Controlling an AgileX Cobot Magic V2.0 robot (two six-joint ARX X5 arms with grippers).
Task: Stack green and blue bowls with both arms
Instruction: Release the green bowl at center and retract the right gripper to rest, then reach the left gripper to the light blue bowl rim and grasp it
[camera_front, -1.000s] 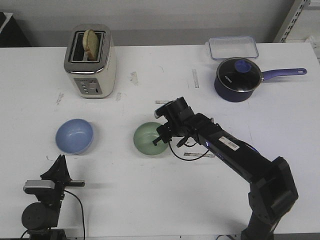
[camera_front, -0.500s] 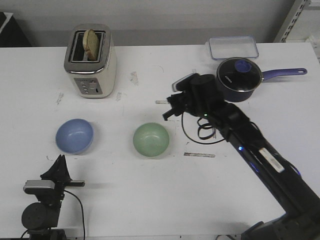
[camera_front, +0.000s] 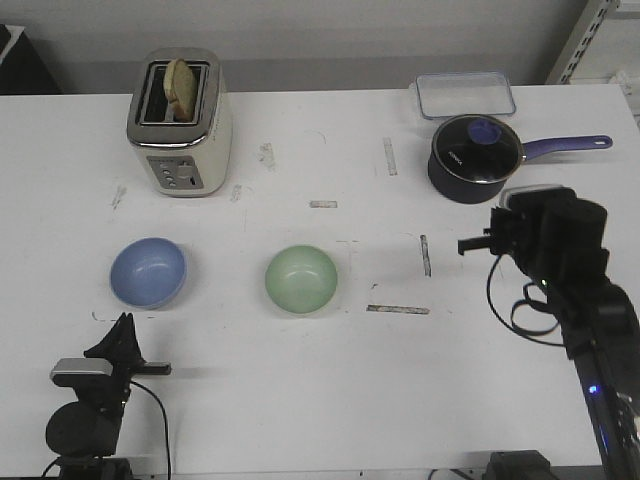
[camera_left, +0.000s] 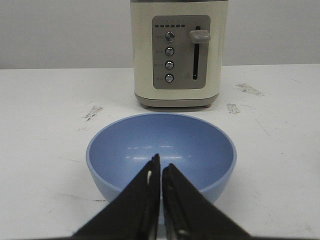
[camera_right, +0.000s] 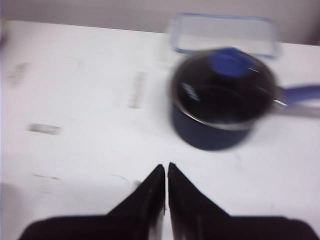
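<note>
Table (camera_front: 300, 400) white (scuffed, tape marks); grey wall (camera_front: 320, 30) behind.

A scuffed white table (camera_front: 300, 400) runs back to a plain grey wall (camera_front: 320, 30), with metal shelving (camera_front: 590, 40) right of the wall.

Blue bowl (camera_front: 148, 271) is looking periwinkle, green bowl (camera_front: 301, 278) pale mint, toaster (camera_front: 181, 122) showing cream, saucepan (camera_front: 476, 158) wearing dark navy with purple handle.
</note>
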